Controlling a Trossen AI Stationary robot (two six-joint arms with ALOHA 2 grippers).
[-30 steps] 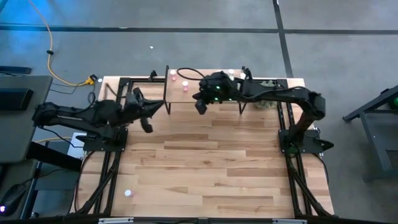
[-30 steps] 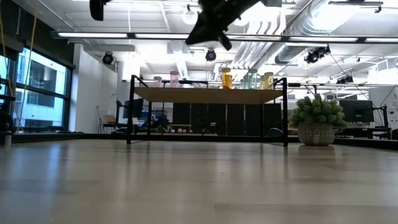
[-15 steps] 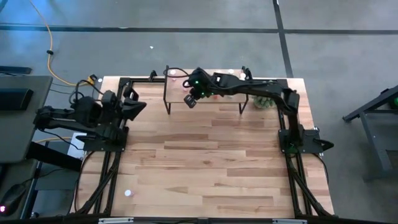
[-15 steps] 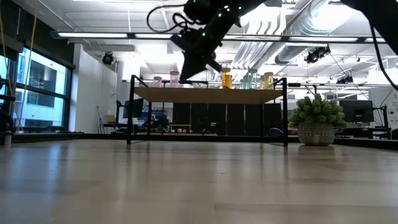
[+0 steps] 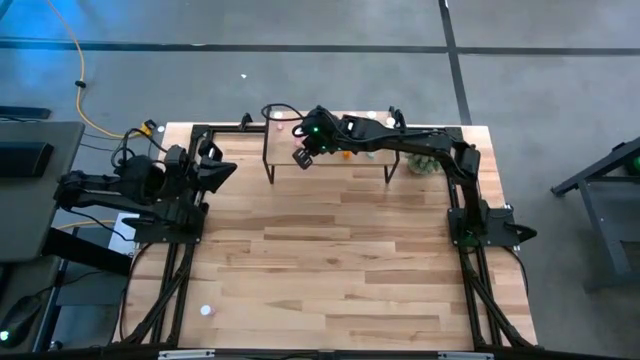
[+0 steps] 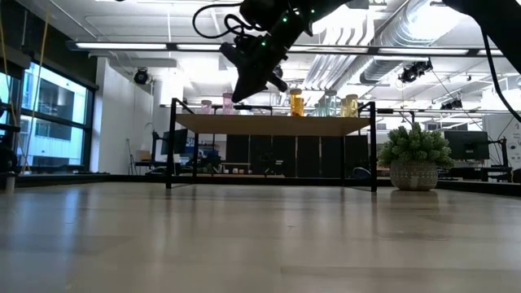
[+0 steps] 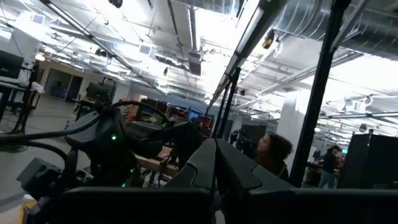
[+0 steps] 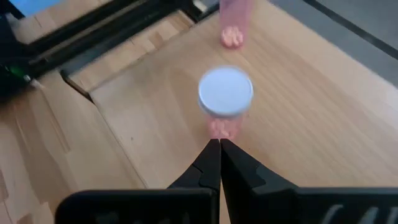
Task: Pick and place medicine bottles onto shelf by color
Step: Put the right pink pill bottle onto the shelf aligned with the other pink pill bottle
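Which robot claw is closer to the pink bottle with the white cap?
The right claw. It hangs shut just over the pink bottle on the shelf. The left claw waits shut off to the shelf's side.

The table [image 5: 330,260] is pale planked wood with a satin sheen; the shelf [image 8: 311,112] top looks smooth wood, its legs probably matt black metal.

Both arms matte black w/ chunky jointed links. Right arm's wrist housing by the shelf [image 5: 328,150] has small green LEDs lit, thin black cable looping off it. Right gripper [image 8: 219,144]: two dark tapered fingers, pointed tips. Left gripper [image 7: 216,149]: same black wedge-shaped fingers, flat black crossbar behind.
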